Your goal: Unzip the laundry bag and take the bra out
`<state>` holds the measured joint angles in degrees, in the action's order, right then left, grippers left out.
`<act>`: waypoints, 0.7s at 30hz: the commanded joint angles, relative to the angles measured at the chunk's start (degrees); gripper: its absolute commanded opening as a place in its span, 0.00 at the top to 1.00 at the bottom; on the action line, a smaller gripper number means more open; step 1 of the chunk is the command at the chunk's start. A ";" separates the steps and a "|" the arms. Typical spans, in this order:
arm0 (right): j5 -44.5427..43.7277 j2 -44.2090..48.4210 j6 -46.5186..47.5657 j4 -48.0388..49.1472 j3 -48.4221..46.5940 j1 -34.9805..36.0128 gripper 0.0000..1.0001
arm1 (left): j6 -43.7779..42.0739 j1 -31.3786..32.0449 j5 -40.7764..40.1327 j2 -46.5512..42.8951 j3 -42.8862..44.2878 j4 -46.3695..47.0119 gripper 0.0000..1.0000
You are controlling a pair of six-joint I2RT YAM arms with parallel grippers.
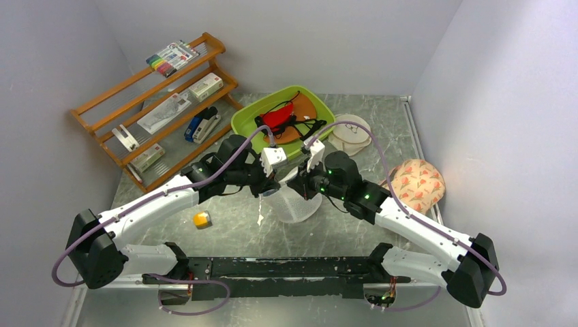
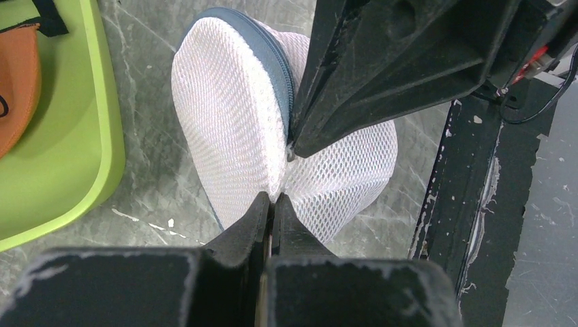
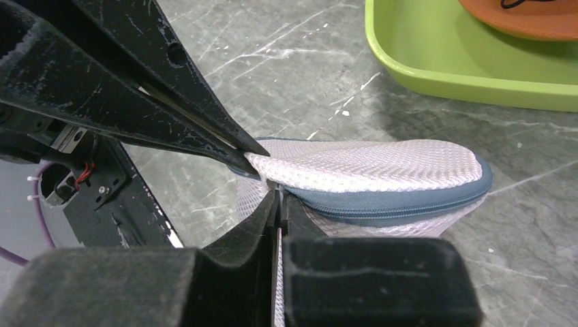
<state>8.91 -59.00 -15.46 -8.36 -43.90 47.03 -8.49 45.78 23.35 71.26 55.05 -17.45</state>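
White mesh, soft and probably very light, forms the round domed laundry bag [image 1: 294, 204] with its blue-grey zipper rim [image 3: 409, 204], which sits mid-way along the grey marbled bench [image 1: 327, 235] between the two arms. The left claw [image 2: 272, 199] is clenched on a pinch of the mesh, and the right claw [image 3: 281, 194] is clenched at the rim close by. Such netting will likely crumple and slip, so the firmer zipper band looks the better hold; the bra does not show.

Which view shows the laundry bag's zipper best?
Right wrist: the zipper runs side-on around the laundry bag, apparently closed. Left wrist shows only a short curved stretch; top external shows none of it.
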 commanded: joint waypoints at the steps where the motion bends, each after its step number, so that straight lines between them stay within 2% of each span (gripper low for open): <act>1: -6.47 0.82 0.03 0.03 -0.23 0.28 1.00 | 0.28 -0.19 3.21 -1.01 1.56 1.36 0.93; 7: -17.21 2.28 -1.83 -3.15 -0.41 0.05 1.00 | -0.41 -0.21 2.56 -1.71 0.94 1.75 0.93; 12: -21.20 1.84 -1.65 -6.54 -2.16 -1.57 1.00 | -1.10 -0.17 1.35 -1.83 0.85 1.22 0.93; 16: -19.00 1.48 -1.71 -6.90 -1.81 -5.49 1.00 | -1.67 -0.16 1.29 -1.98 0.85 0.85 0.93; 21: -9.11 1.74 -2.37 -5.32 -0.40 -13.65 1.00 | -2.24 -0.17 1.02 -2.44 0.59 0.56 0.93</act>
<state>-4.25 -57.58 -17.67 -13.43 -44.86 38.79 -9.56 45.78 23.51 71.05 55.05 -16.62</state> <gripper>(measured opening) 0.008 0.081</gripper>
